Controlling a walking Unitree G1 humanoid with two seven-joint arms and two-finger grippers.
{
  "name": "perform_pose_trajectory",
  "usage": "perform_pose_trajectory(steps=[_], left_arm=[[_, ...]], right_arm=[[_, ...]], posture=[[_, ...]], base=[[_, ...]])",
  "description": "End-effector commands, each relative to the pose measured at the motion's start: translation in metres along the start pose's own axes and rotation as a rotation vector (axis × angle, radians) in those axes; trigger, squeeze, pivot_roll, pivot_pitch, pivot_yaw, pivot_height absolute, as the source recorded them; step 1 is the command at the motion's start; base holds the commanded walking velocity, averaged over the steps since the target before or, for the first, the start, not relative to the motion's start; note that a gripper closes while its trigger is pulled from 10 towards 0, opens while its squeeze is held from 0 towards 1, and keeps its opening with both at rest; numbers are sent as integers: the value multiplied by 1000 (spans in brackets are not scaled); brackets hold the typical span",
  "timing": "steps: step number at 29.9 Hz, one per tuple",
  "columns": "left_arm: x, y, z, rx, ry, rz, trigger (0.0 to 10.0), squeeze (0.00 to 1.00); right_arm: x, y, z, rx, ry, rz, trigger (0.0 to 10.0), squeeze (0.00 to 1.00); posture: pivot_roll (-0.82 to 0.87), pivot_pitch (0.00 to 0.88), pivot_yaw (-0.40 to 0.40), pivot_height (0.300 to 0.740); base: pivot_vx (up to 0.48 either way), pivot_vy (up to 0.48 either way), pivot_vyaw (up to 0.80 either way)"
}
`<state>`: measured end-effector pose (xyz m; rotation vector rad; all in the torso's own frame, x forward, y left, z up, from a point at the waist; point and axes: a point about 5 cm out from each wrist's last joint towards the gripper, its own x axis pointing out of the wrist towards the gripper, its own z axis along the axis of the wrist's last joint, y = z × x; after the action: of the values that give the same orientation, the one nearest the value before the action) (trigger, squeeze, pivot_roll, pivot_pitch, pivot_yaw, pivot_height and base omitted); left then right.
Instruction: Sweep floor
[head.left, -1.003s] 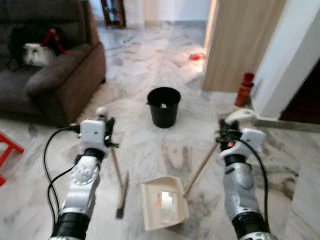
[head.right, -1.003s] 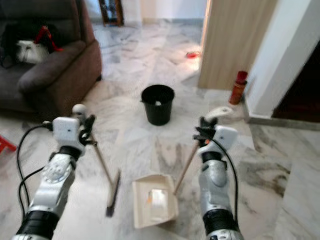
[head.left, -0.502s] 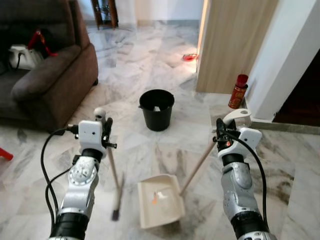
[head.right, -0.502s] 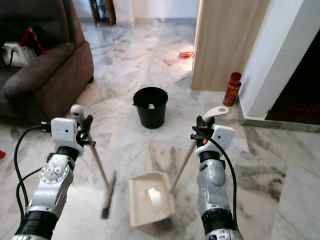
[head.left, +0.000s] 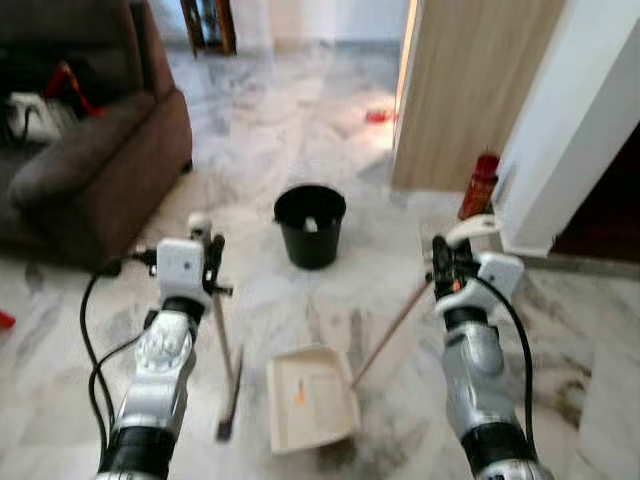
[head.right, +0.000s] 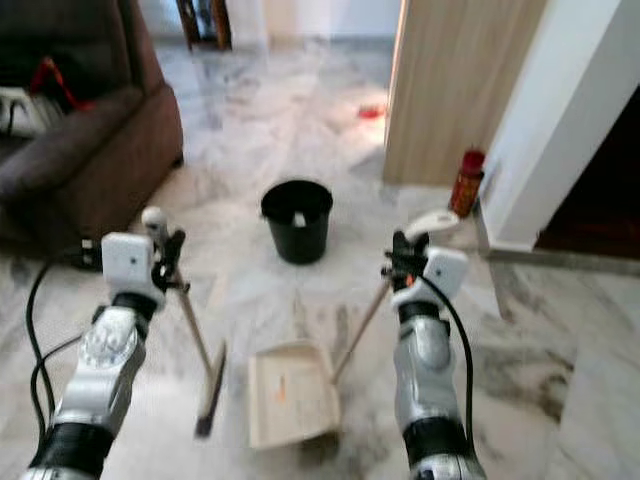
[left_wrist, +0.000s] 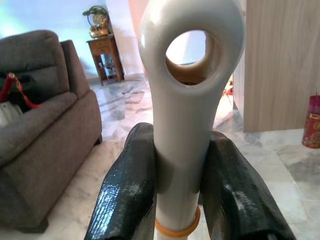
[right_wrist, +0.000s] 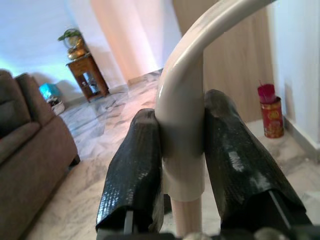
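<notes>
My left gripper (head.left: 207, 262) is shut on the cream handle end of a broom (left_wrist: 187, 120); its wooden stick runs down to the dark brush head (head.left: 229, 400) on the marble floor. My right gripper (head.left: 446, 262) is shut on the curved cream handle of the dustpan (right_wrist: 186, 120), whose wooden pole slants down to the cream pan (head.left: 310, 398) lying on the floor between my arms. A small orange scrap (head.left: 297, 395) and pale bits lie in the pan. A black bucket (head.left: 310, 226) stands ahead of the pan with something white inside.
A brown sofa (head.left: 95, 160) with a bag on it fills the left side. A wooden panel (head.left: 470, 80) and a white wall (head.left: 575, 120) stand to the right, with a red canister (head.left: 481, 184) at their foot. A small red item (head.left: 378, 116) lies farther down the floor.
The camera has shifted and the view is blurrier. The pan and brush head sit slightly farther left in view. Both grippers keep the same hold.
</notes>
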<state>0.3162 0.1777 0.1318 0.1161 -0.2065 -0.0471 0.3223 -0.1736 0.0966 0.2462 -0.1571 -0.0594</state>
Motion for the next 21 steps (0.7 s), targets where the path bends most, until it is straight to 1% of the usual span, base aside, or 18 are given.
perform_pose_trajectory(steps=[1, 12, 21], left_arm=[[5, -3, 11, 4, -47, -15, 10000, 0], [5, -3, 11, 5, -49, -19, 10000, 0], [6, -2, 11, 7, -48, -17, 10000, 0]], right_arm=[[5, 4, 11, 17, -54, 9, 10000, 0], [4, 7, 10, 11, -50, 21, 10000, 0], [7, 9, 12, 13, -56, 27, 10000, 0]], posture=[[56, 19, 65, 740], [58, 10, 65, 740], [62, 27, 64, 740]], base=[[304, 0, 0], [304, 0, 0], [305, 0, 0]])
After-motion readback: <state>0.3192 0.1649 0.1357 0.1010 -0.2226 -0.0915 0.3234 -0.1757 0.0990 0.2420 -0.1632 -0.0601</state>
